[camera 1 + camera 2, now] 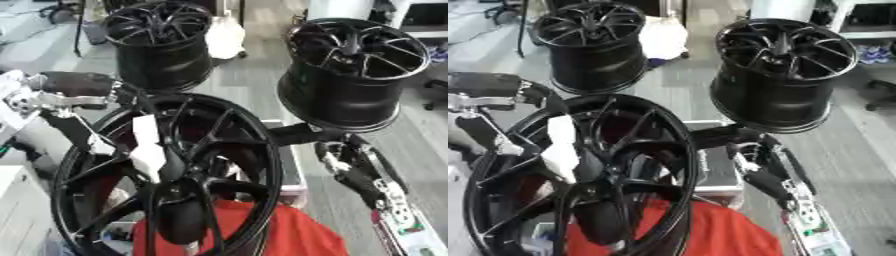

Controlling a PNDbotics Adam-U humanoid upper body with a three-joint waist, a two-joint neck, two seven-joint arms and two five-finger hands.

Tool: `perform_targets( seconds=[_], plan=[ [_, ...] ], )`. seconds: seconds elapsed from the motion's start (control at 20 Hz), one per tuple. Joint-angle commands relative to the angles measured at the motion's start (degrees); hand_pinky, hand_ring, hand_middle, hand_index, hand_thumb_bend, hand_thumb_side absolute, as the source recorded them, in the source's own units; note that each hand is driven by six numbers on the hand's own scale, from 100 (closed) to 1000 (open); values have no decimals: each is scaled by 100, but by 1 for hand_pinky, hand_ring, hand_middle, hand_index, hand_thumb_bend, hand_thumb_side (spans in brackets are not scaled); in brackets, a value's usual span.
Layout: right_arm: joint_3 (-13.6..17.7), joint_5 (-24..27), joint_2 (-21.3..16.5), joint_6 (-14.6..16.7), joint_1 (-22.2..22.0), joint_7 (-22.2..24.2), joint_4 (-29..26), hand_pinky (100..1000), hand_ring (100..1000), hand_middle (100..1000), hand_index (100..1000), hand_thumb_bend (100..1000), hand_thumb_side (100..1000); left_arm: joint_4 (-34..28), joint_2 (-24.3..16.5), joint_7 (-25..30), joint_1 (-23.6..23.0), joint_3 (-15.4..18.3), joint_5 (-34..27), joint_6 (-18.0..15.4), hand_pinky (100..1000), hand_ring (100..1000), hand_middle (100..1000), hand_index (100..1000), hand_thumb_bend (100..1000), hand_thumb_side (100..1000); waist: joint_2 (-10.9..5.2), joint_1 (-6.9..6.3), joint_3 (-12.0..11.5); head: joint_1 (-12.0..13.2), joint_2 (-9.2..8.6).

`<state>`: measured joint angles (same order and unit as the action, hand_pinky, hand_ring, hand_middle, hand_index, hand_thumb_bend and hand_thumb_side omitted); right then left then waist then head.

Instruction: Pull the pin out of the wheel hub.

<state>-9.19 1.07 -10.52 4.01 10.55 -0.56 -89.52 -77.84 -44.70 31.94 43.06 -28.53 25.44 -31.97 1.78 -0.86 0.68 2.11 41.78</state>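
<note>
Three black spoked wheel rims fill my view, and the nearest one matters: a large glossy black alloy wheel hub [175, 180] standing tilted on edge close before me, its thin spokes meeting at a dark centre boss low in the picture. Behind its lower edge lies a red cloth [289, 235], soft and creased against all that hard metal. Across the left spokes of the rim sits a pale, whitish piece [150, 147], long and upright; I take it to be the pin, though I cannot make out where it seats. It looks rigid, smooth and light beside the heavy rim, so I judge it best taken near its free upper end and drawn straight along its own line, since a slick shaft could slip and the tilted wheel could rock. My left hand [92, 137] comes in from the left over the rim's edge, near the pale piece; its fingers stand apart in front of the spokes. My right hand [350, 172] hangs at the wheel's right, just beside the rim, and I cannot tell its state. Farther off stand two deep, barrel-shaped black rims above the grey floor, one far left [162, 45] and one far right [354, 70].
</note>
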Motion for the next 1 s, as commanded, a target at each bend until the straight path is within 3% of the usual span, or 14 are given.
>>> perform_targets(
  seconds=[0.05, 0.3, 0.65, 1.0],
  plan=[
    [17, -15, -73, 12, 54, 10, -55, 646, 646, 686, 792, 314, 358, 119, -6, 2003, 169, 243, 176, -1999, 660, 770, 834, 923, 355, 338, -60, 5, 7, 2, -20],
    [12, -8, -68, 13, 60, 11, -54, 646, 646, 686, 793, 312, 358, 419, 125, 2003, 236, 384, 220, -1999, 639, 755, 818, 911, 304, 316, -47, 10, 23, 9, -45],
    [-7, -5, -65, 11, 76, 33, -46, 646, 646, 686, 793, 311, 357, 694, 374, 2003, 302, 174, 318, -1999, 620, 728, 789, 892, 285, 342, -23, 15, 51, 39, -57],
    [-16, -2, -55, 15, 74, 41, -40, 646, 646, 686, 793, 308, 358, 928, 583, 2003, 314, 11, 479, -1999, 540, 643, 744, 869, 242, 350, -15, 8, 90, 85, -53]
  ],
)
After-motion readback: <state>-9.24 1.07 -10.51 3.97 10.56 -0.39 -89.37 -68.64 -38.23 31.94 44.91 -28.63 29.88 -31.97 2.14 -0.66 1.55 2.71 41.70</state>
